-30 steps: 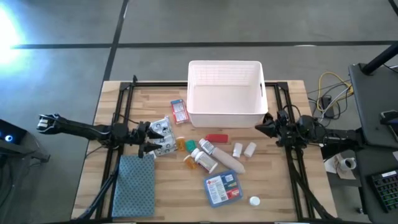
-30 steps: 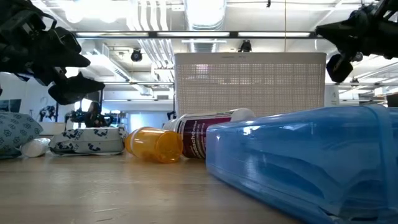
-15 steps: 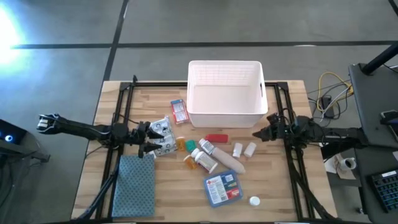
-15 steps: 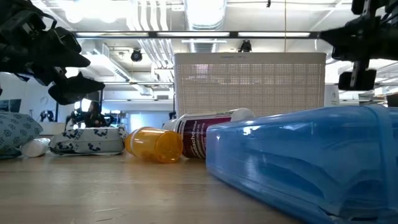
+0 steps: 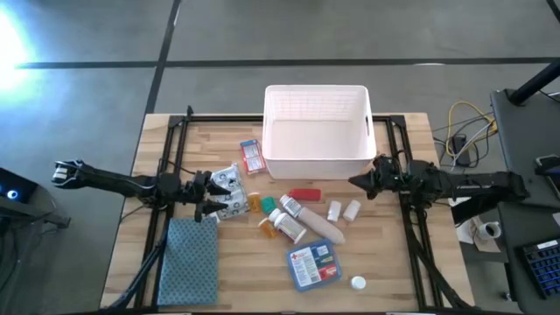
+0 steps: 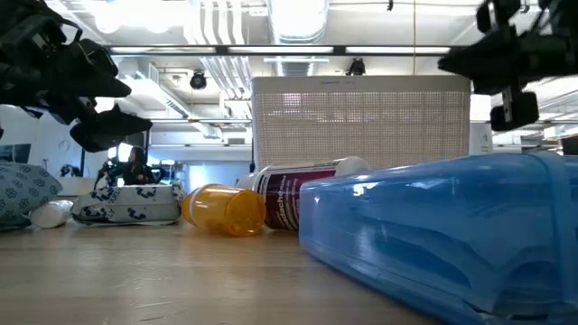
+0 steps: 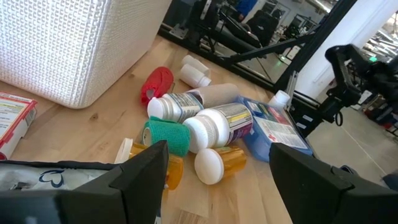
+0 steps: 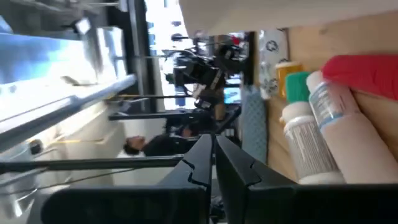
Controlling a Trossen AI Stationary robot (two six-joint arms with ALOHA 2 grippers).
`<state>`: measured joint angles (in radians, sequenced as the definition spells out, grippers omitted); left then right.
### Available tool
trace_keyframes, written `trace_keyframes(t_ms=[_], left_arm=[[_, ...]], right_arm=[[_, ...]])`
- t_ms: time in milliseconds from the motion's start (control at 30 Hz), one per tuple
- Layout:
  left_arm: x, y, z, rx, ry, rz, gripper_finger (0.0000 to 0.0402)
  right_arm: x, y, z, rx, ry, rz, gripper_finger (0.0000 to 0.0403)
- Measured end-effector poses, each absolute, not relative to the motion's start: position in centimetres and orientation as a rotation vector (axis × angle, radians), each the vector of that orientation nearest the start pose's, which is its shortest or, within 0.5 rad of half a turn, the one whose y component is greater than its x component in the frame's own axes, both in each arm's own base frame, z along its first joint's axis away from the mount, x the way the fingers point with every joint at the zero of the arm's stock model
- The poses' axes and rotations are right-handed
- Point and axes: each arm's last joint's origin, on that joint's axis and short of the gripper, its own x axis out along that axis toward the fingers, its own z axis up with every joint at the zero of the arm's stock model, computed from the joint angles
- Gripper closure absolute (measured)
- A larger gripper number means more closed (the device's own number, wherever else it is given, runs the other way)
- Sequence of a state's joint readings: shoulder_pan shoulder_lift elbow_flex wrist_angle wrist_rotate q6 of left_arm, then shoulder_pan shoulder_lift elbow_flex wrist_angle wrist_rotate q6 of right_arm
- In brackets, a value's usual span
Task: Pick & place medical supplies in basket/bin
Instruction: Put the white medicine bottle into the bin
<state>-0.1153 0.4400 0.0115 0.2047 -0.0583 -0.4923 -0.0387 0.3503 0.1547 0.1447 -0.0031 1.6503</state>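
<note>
1. White bin (image 5: 317, 131) sits empty; supplies lie scattered in front of it.
2. Right gripper (image 5: 357, 182), jaws clenched and empty, hovers beside the bin's corner; descending clenched could knock the small bottles (image 5: 343, 210) away.
3. Left gripper (image 5: 213, 194) hangs spread over a white patterned pouch.

You are getting even, soft overhead light on the surface (image 5: 385, 262); shadows are lying faint and short. A glare patch is blooming on the floor (image 5: 17, 35) in the high view. Ceiling strip lights (image 6: 298, 18) are burning out in the low view, leaving the near blue packet (image 6: 433, 235) soft. The right wrist view is smearing throughout.
</note>
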Motion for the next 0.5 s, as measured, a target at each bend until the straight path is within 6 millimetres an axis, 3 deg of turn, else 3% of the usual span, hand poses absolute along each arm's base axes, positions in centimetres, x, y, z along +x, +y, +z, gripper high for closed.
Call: trace_keyframes(t_ms=[300,433,500], left_arm=[[12.3,-1.2,14.7,-0.471,0.232,0.0,0.0142],[12.3,-1.2,14.7,-0.471,0.232,-0.001,0.0142],[12.3,-1.2,14.7,-0.471,0.232,0.0,0.0142]], right_arm=[[13.6,2.0,24.5,1.644,0.793,-0.541,0.0321],[14.6,3.1,24.9,1.579,0.987,-0.731,0.0279],[15.3,3.6,24.2,1.555,1.043,-0.795,0.0257]])
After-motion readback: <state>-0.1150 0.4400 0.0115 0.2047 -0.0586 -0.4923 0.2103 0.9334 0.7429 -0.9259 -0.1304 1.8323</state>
